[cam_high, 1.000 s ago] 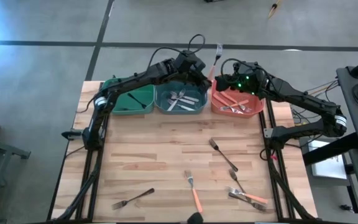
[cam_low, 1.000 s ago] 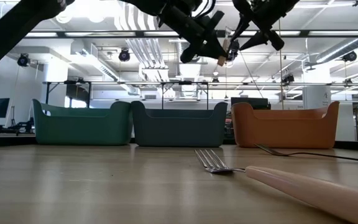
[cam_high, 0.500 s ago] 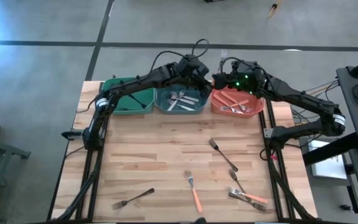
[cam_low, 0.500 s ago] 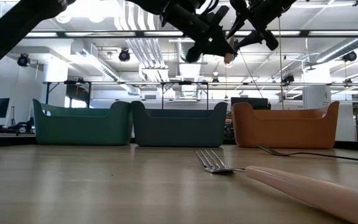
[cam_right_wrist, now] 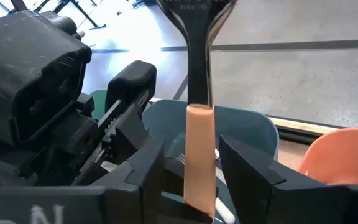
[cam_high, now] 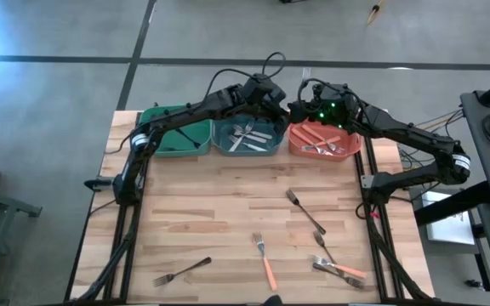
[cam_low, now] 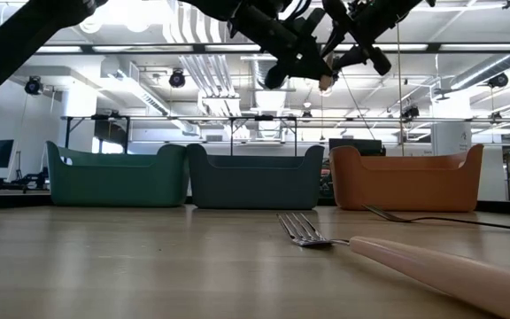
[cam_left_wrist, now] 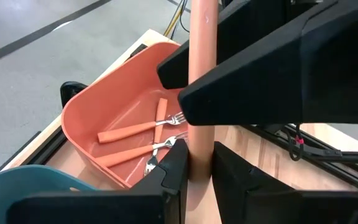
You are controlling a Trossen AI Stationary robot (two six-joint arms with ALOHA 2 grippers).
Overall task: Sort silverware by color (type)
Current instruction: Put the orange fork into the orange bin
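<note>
A fork with an orange-pink handle (cam_left_wrist: pixel 201 93) is held in the air above the blue bin (cam_high: pixel 247 144) and orange bin (cam_high: pixel 351 151). My left gripper (cam_left_wrist: pixel 199 177) is shut on it; it also shows in the low view (cam_low: pixel 312 73). My right gripper (cam_right_wrist: pixel 191 177) has come in from the right and is open. Its fingers stand on either side of the same handle (cam_right_wrist: pixel 199 155), with a gap on one side. More forks lie on the table: a dark one (cam_high: pixel 304 211), an orange-handled one (cam_high: pixel 266 262), a black one (cam_high: pixel 181 272) and a small heap (cam_high: pixel 337 269). My left gripper pinches the fork's orange-pink handle between its two fingers, near the handle's free end (cam_left_wrist: pixel 200 163). The fingers (cam_left_wrist: pixel 174 174) lie across the handle and reach in from the table's left. The fork is lifted clear, and its long part runs on past the right gripper's fingers.
Three bins stand in a row at the far edge: green (cam_high: pixel 174 140), blue holding silver forks (cam_high: pixel 247 134), orange holding orange-handled forks (cam_left_wrist: pixel 132 127). The two arms crowd together above the blue and orange bins. The wooden top (cam_high: pixel 211 212) lies between bins and loose forks.
The left gripper has swung the fork a little toward the table's right. The fork's head, which stuck out past the far edge a second ago, still shows from above. The right gripper has moved left, closing in around the handle.
</note>
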